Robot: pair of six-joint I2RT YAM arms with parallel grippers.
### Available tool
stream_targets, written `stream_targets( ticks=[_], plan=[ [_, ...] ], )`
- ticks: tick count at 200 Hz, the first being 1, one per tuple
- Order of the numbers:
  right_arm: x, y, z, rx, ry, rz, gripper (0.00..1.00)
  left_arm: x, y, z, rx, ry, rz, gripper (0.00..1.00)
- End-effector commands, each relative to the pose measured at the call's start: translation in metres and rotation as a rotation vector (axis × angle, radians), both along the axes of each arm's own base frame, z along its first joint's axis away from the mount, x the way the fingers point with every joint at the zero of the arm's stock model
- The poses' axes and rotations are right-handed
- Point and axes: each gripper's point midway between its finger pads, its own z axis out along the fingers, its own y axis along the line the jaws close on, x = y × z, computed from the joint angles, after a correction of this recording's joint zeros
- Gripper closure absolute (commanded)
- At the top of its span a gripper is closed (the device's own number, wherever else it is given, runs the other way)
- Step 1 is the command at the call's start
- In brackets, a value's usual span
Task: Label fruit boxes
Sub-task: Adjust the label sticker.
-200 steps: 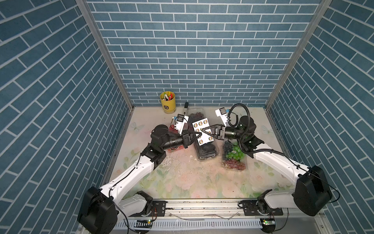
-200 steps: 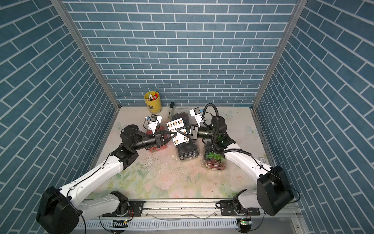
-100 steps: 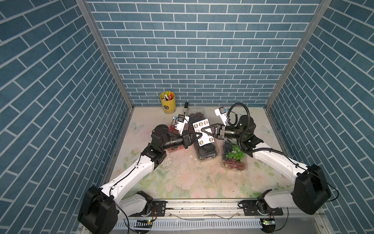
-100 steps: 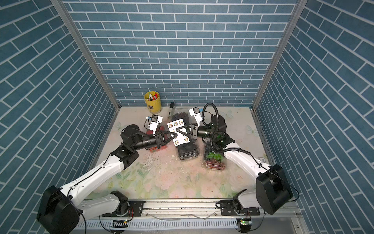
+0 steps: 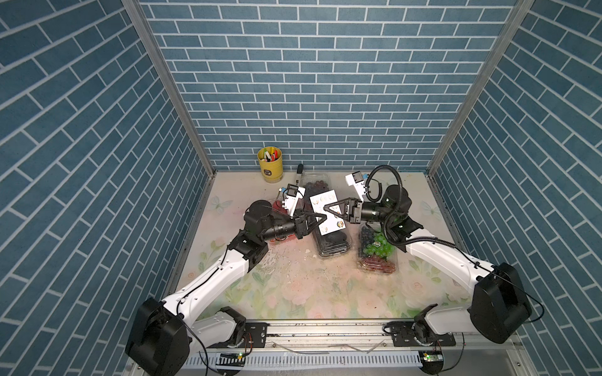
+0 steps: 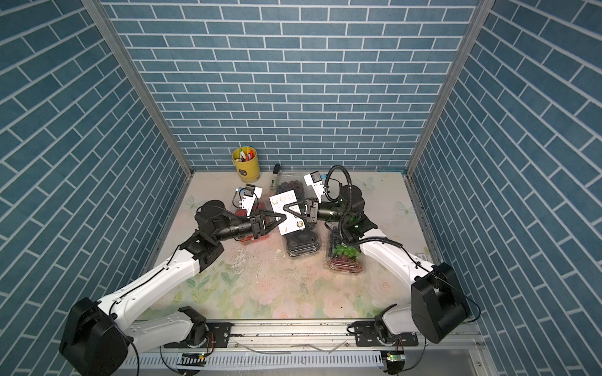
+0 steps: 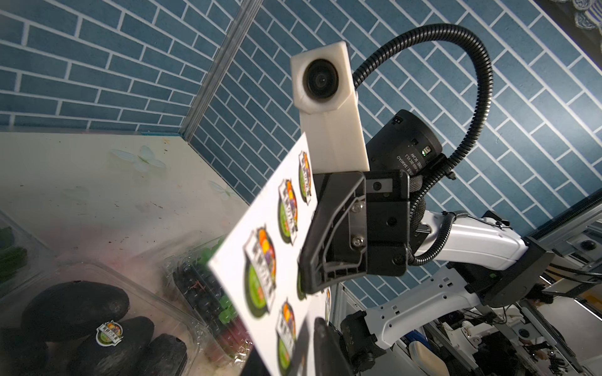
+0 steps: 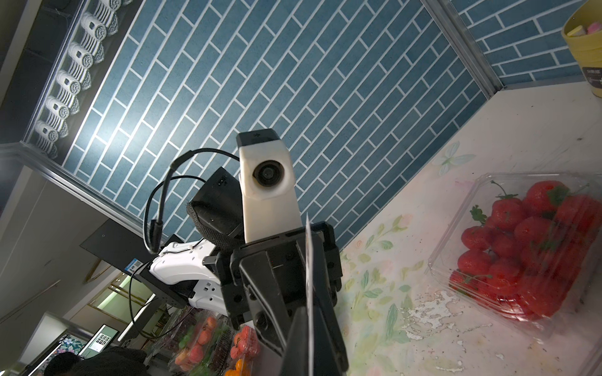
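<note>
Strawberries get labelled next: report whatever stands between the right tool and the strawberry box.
The sticker sheet in the right tool, then the left tool and its wrist camera over the strawberry box.

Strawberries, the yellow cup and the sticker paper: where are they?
strawberry box (image 8: 527,247), right wrist view, on the clear lid over the berries
yellow cup (image 5: 270,164), a top view, on its side wall
sticker sheet (image 7: 259,271), left wrist view, on a round sticker

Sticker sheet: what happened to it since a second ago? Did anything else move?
The right gripper shut its jaws on the sticker sheet, which the left gripper had been holding up alone. Whether the left gripper has let go yet cannot be told. Both arms barely moved. The sheet stays raised above the black-fruit box. The strawberry box and yellow cup stayed put.
</note>
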Motion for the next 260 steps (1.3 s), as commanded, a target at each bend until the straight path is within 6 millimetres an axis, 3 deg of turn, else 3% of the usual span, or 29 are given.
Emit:
stream_targets(
  ticks=[1,32,103,199,245,260],
  plan=[
    [-0.004,-0.005,0.027,0.058,-0.048,-0.005,1.0,0.003,0.0,-0.008,0.027,-0.009,0.015,0.74],
    [-0.005,-0.005,0.028,0.072,-0.036,0.005,1.0,0.01,0.004,-0.021,0.068,0.005,0.062,0.74],
    [-0.005,-0.002,0.02,0.1,0.016,0.037,1.0,0.021,0.008,-0.01,0.057,-0.025,0.126,0.76],
    [-0.001,-0.002,0.02,0.117,0.034,0.023,1.0,-0.001,0.005,0.016,-0.057,-0.106,0.03,0.73],
    [0.003,0.0,0.026,0.184,0.08,0.042,1.0,-0.006,0.003,0.03,-0.128,-0.141,-0.006,0.79],
    [0.003,0.0,0.027,0.193,0.087,0.05,1.0,-0.007,0.002,0.033,-0.14,-0.143,-0.016,0.88]
  ],
)
